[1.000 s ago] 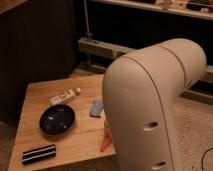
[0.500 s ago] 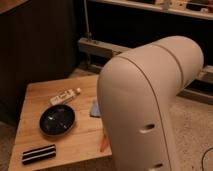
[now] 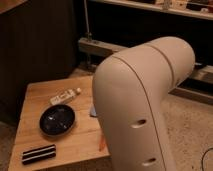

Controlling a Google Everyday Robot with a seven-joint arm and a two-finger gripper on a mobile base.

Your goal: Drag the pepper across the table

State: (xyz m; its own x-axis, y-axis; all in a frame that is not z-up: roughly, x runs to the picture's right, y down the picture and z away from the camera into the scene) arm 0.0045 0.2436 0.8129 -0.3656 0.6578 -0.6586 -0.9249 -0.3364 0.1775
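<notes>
Since the arm point(image 3: 145, 105) blocks much of the view, the gripper sits hidden behind it, clenched; can't tell on what. Only an orange sliver of the pepper point(image 3: 102, 143) shows, nr front-right edge of the table point(image 3: 35, 100), dark bowl point(image 3: 57, 120) to its left.

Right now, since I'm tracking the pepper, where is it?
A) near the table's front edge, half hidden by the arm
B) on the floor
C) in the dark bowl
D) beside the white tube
A: the pepper shows as an orange sliver on the table beside the arm, which also hides the gripper.
</notes>
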